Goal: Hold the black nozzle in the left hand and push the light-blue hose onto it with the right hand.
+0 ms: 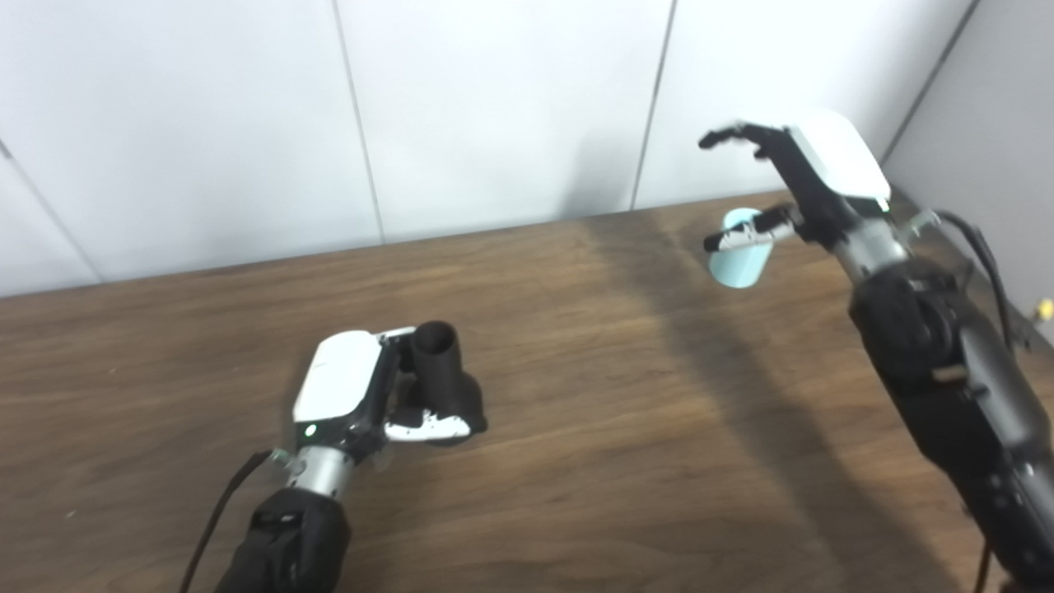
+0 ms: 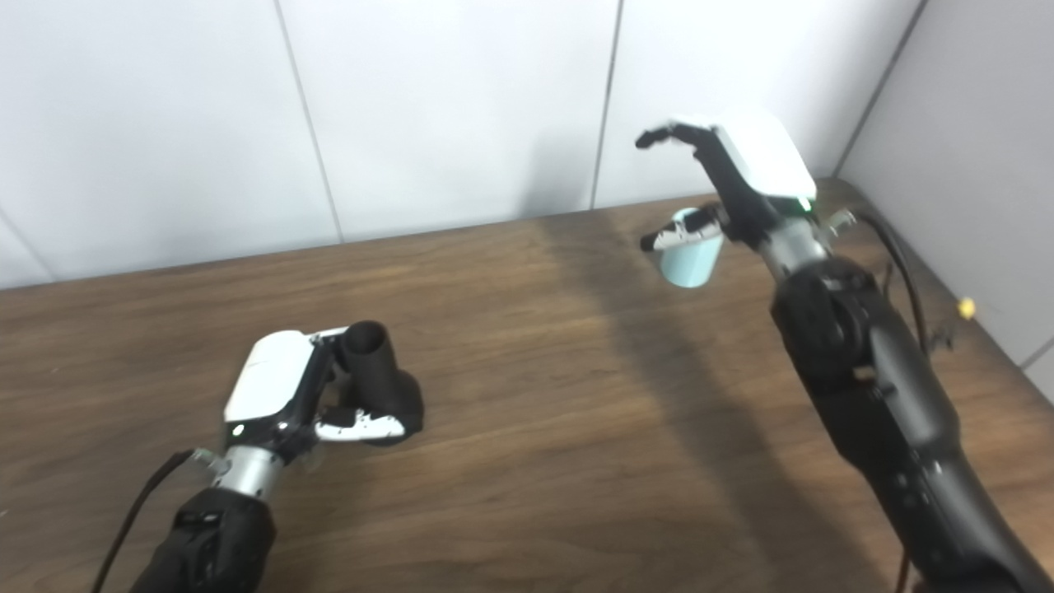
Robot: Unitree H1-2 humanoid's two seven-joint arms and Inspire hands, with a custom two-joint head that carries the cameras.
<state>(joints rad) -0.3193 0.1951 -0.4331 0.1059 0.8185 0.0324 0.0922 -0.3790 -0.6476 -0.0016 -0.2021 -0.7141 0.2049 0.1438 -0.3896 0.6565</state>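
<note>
Left eye view | left hand grips nozzle | right hand spread above hose

- The black nozzle stands upright in my left hand, open mouth up, low over the wooden table.
- The light-blue hose is a short tube, tilted, at my right thumb, far right, well apart from the nozzle.

Bare test cell or laboratory corner, judging by the surroundings: dark brown wood-grain table pushed against plain white wall panels divided by thin grey vertical seams, meeting a grey side partition at right. Even indoor lighting, soft shadows on the tabletop.
</note>
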